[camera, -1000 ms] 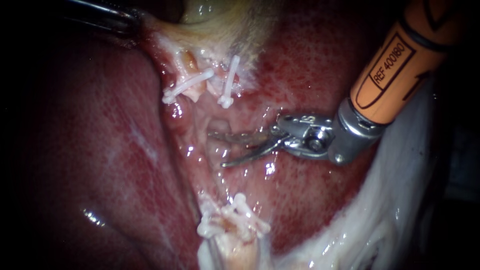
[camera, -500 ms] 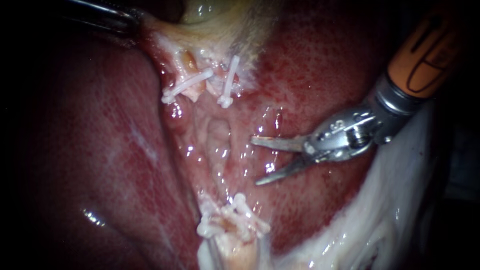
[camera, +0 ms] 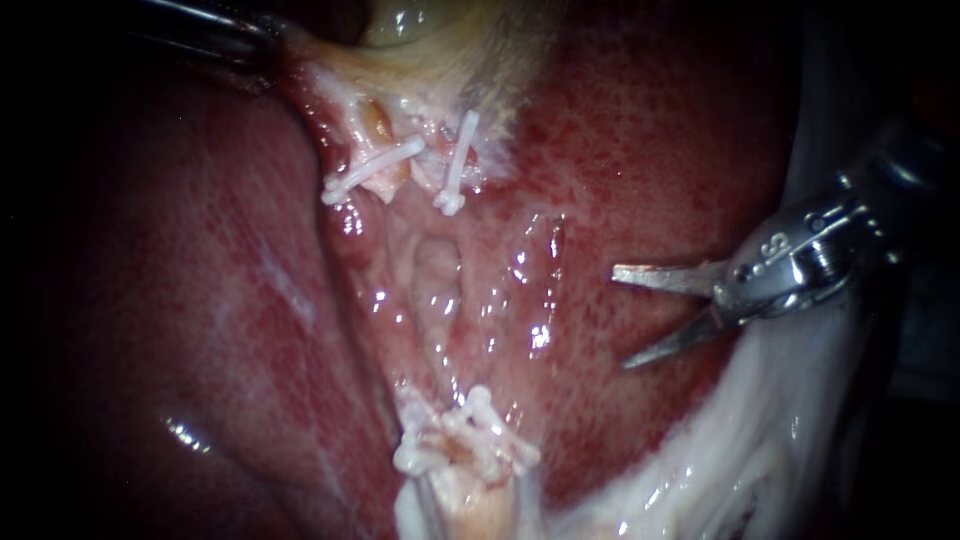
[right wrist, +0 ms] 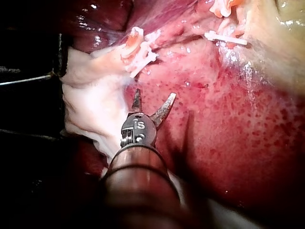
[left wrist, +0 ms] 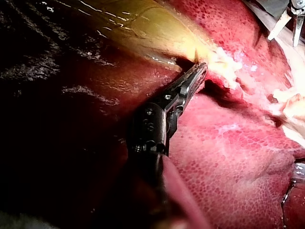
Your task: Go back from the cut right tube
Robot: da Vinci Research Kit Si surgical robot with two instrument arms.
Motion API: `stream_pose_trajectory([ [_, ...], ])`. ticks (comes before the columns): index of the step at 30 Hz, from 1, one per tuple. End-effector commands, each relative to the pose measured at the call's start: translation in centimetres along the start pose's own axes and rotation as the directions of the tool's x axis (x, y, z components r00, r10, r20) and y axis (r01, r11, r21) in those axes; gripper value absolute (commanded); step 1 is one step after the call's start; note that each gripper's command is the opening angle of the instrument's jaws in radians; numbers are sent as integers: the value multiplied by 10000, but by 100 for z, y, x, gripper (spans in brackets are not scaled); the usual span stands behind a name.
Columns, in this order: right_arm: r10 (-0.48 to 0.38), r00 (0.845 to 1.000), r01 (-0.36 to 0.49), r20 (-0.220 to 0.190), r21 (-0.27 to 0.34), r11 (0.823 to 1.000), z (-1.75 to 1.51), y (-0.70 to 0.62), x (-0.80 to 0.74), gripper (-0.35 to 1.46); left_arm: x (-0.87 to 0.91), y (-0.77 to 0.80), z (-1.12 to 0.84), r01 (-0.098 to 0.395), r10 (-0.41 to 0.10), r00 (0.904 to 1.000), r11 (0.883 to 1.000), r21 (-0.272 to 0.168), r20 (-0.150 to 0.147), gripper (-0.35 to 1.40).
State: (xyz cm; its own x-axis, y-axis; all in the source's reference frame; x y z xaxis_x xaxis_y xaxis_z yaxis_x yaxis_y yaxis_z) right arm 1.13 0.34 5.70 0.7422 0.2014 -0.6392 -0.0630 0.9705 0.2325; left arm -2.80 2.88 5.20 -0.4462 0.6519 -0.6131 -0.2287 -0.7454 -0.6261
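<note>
My right instrument (camera: 620, 318) comes in from the right with its two blades open and nothing between them. It hangs over the red liver (camera: 640, 150), well to the right of the gap (camera: 437, 280) between the cut tube ends. White clips sit on the upper stumps (camera: 372, 170) (camera: 455, 165) and a cluster of clips (camera: 465, 435) on the lower stump. In the right wrist view the open blades (right wrist: 155, 95) point toward the lower clips (right wrist: 138, 52) and stop short of them. My left instrument (left wrist: 195, 76) is shut on the pale edge of the yellowish gallbladder (left wrist: 143, 24).
Pale white tissue (camera: 780, 430) runs along the liver's lower right edge, under my right instrument's shaft; it also lies beside the blades (right wrist: 90, 100) in the right wrist view. My left instrument's shaft (camera: 200, 35) crosses the dark upper left corner. Dark liver (camera: 200, 330) fills the left.
My right instrument has drawn back to the right, away from the gap between the clipped stumps, with its blades still open. Its orange shaft has left the view. The left instrument has not moved.
</note>
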Motion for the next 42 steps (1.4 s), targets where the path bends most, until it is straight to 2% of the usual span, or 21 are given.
stream_pose_trajectory([
  [1,37,10000,-37,-1,32,10000,1,0,0,145,0,0,0,0,0,10000,10000,21,-2,-35],
  [6,91,10000,-91,20,48,9999,1,-1,-1,145,-1,1,3,-2,2,10000,10000,47,-5,-35],
  [9,92,10000,-92,21,47,9999,1,0,-1,145,-7,0,11,-29,29,10000,9999,135,-16,-35],
  [17,96,9999,-93,-103,245,9997,1,0,0,145,-25,-3,42,-126,126,9999,9999,1,12,-35],
  [25,99,9999,-96,-118,271,9996,1,1,0,145,-40,-3,75,-298,302,9991,9994,-165,286,-35],
  [42,104,9999,-100,-134,302,9995,0,2,0,145,-42,-4,82,-316,322,9989,9993,-194,327,-35],
])
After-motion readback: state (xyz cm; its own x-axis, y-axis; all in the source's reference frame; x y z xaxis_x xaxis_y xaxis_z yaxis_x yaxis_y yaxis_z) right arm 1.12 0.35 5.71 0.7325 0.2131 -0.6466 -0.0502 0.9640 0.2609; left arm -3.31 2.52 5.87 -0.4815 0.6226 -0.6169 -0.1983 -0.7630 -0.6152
